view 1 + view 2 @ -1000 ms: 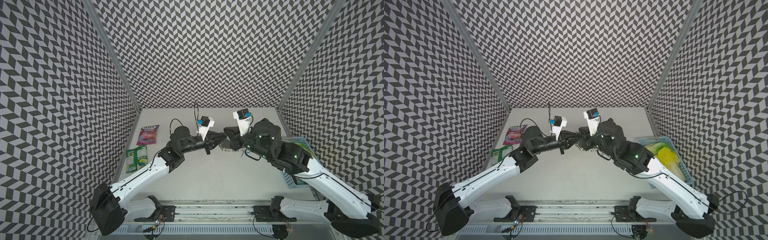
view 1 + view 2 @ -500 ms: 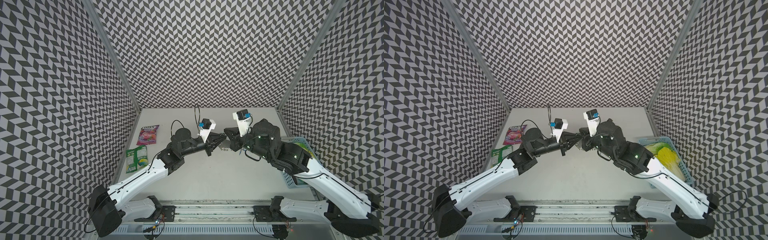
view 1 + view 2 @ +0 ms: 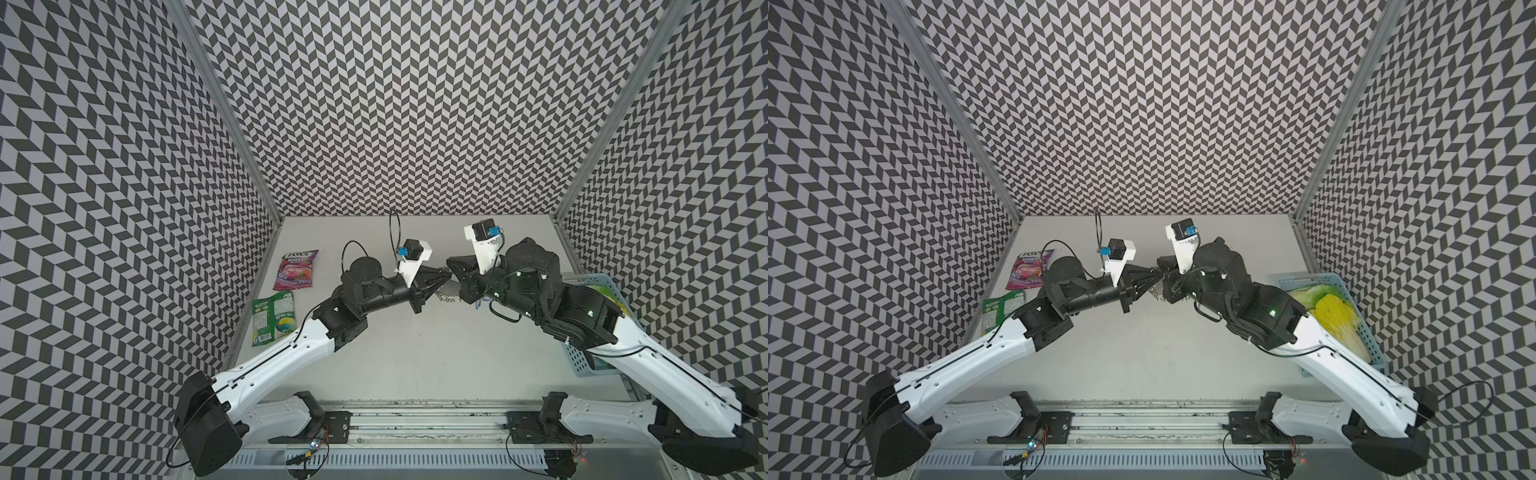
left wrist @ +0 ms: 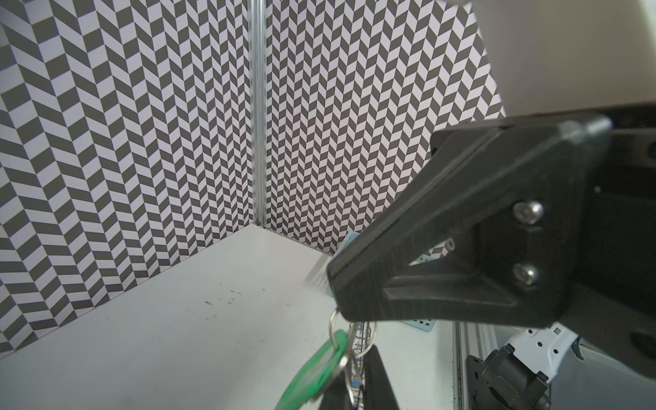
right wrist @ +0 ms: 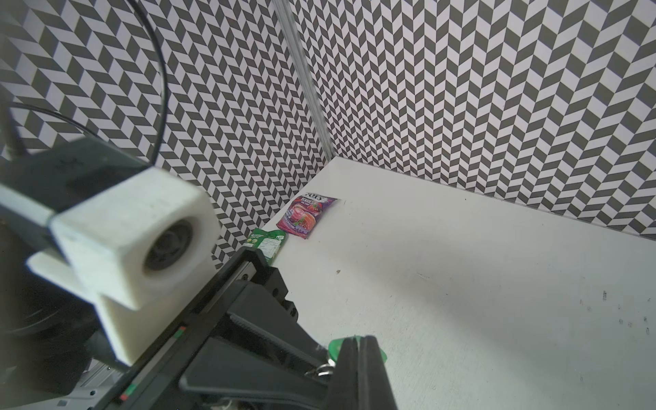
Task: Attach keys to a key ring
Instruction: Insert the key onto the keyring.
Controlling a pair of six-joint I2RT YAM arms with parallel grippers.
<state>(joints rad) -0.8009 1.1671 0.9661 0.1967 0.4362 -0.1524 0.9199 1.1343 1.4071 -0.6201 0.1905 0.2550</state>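
In both top views my left gripper [image 3: 446, 273] [image 3: 1155, 273] and right gripper [image 3: 452, 266] [image 3: 1161, 264] meet tip to tip above the table's middle. The key ring's silver wire rings [image 3: 448, 297] [image 3: 1156, 293] hang just below them. In the left wrist view the keys' green tag [image 4: 316, 372] hangs by a silver ring from the shut right gripper [image 4: 337, 305]. Wire rings [image 4: 362, 335] run between the shut fingers of my left gripper [image 4: 355, 372]. In the right wrist view the green tag [image 5: 333, 349] shows behind the shut right gripper [image 5: 356, 340]. The key ring's gray plate is mostly hidden.
A purple candy bag [image 3: 296, 270] and a green bag [image 3: 274, 318] lie by the left wall. A light blue basket [image 3: 1350, 316] with yellow and green packets stands at the right wall, partly under the right arm. A metal rail [image 3: 415, 419] runs along the front.
The left arm has edged slightly down. Both grippers stay shut and tip to tip.
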